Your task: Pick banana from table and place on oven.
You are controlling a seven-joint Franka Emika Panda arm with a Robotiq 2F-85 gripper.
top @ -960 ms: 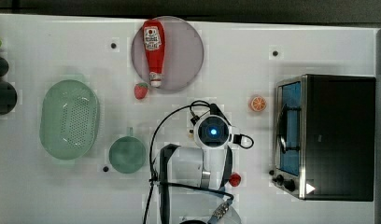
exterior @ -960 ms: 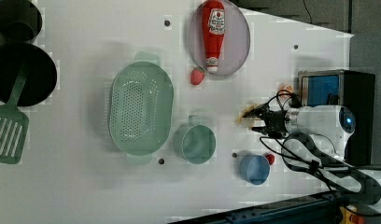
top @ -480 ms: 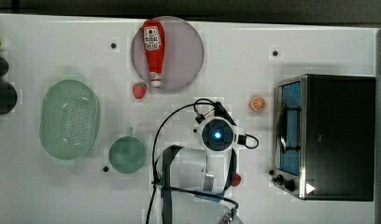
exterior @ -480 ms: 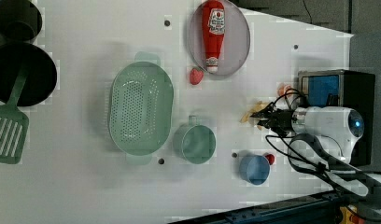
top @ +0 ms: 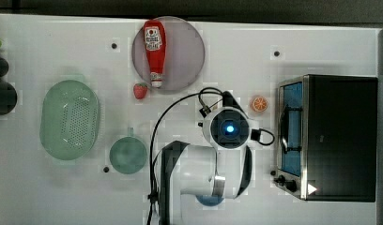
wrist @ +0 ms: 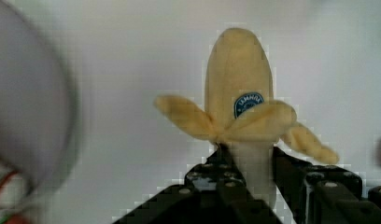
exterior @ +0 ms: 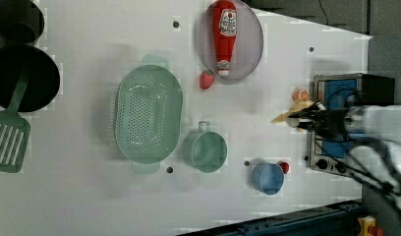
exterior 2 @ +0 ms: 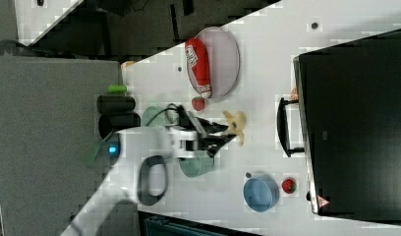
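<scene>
The pick stage appears complete and the place stage is pending. In the wrist view, the black two-fingered gripper (wrist: 249,186) is pinching the whitish stem end of the small pale cream-yellow toy banana (wrist: 240,100), whose peeled flaps are splaying outward above the jaws. In the left view, the banana (exterior: 293,112) is showing just to the left view's left of the boxy toaster oven with matte black top, silver frame and blue-tinted glass door (exterior: 353,87), near the round orange slice (exterior: 300,94). In the right view, the gripper (exterior 2: 229,138) is presenting the banana (exterior 2: 236,124) over the large white flat tabletop (exterior 2: 267,64), to the right view's left of the oven (exterior 2: 356,123) and apart from its metal handle. The remaining work, as a judgement, is carrying the banana over the oven's black top, lowering it and releasing it. In the top view, the white arm body (top: 227,129) is covering the gripper and the banana, so their position relative to the oven (top: 342,136) cannot be read there. The banana is fully clear of the tabletop, held well above the surface. The wrist view's edges are blurring, and the grey and red shapes at its borders are not identifiable.
</scene>
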